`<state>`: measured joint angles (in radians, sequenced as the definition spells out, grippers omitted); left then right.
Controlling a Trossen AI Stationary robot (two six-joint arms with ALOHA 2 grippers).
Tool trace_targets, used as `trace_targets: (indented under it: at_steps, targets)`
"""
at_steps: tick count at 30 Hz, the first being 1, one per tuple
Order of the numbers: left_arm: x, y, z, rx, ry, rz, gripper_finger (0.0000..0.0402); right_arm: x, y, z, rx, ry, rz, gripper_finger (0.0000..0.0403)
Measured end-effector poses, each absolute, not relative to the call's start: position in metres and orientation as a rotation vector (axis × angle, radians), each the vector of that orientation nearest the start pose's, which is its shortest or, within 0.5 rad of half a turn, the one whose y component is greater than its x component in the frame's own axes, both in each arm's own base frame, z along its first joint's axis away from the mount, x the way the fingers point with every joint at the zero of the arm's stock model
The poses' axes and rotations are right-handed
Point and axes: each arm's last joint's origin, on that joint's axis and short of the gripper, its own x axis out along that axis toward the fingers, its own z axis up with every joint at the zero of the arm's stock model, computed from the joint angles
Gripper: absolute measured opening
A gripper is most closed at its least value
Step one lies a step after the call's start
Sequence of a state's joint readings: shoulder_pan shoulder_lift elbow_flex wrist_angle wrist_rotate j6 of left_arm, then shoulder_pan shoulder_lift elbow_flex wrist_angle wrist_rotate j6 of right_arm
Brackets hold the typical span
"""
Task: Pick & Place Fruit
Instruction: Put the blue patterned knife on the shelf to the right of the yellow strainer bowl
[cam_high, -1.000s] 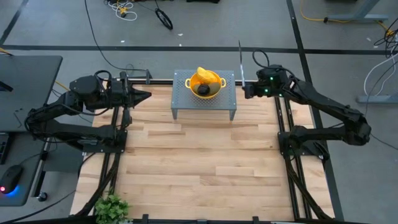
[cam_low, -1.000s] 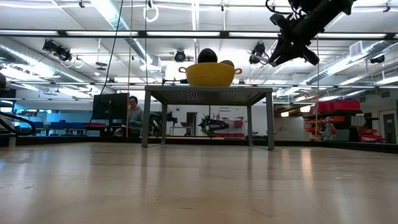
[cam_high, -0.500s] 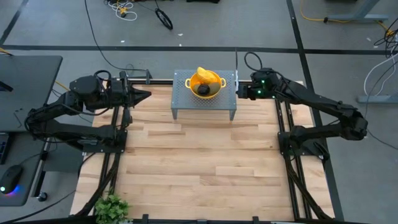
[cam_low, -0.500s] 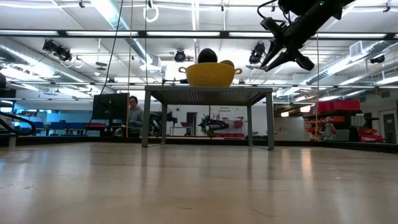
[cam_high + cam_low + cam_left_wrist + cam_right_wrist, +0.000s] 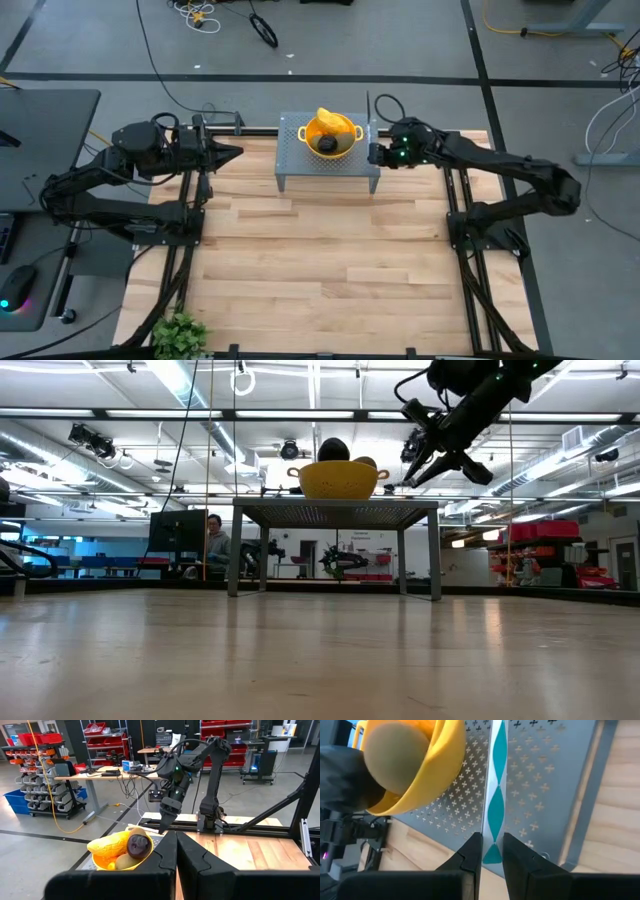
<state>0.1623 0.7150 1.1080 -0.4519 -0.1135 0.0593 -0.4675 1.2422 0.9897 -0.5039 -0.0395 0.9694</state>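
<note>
High view: right pincer has moved in since a second ago, from well off the perforated stand to just beside its right edge, near the yellow bowl. Knife it carries came with it, blade pointing away from the bench front. Left pincer unchanged, parked off the stand's left side, fingers together, nothing between them. Bowl and fruit have not shifted.

Right pincer fingers clamped on the knife: slim silver blade edge-on, pale teal diamond pattern along it. Stand is grey metal punched with small cross holes, on thin legs. Bowl is glossy yellow with handles. Fruit sits in the bowl: yellow-orange oblong piece, smooth dark round one, matte olive-brown oval. Bench top is pale wood planks.

Low view shows the right arm above and beside the bowl. A person sits at a monitor in the room behind. Green plant at the bench's front left corner. Nothing lies between pincer and bowl.
</note>
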Motion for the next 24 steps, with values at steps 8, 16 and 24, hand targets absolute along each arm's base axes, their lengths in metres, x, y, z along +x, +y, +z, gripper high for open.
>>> trace_targets:
  at_steps: [8,16,24]
  targets:
    - [0.118,0.023,0.42,0.058,0.068,0.274,0.0004,0.241,-0.117,0.273,1.177,0.51,-0.748,0.006]
    - [0.118,0.023,0.42,0.058,0.07,0.273,0.0004,0.244,-0.117,0.27,1.203,0.518,-0.748,0.006]
    - [0.118,0.023,0.42,0.063,0.071,0.273,0.0004,0.244,-0.117,0.269,1.227,0.515,-0.753,0.006]
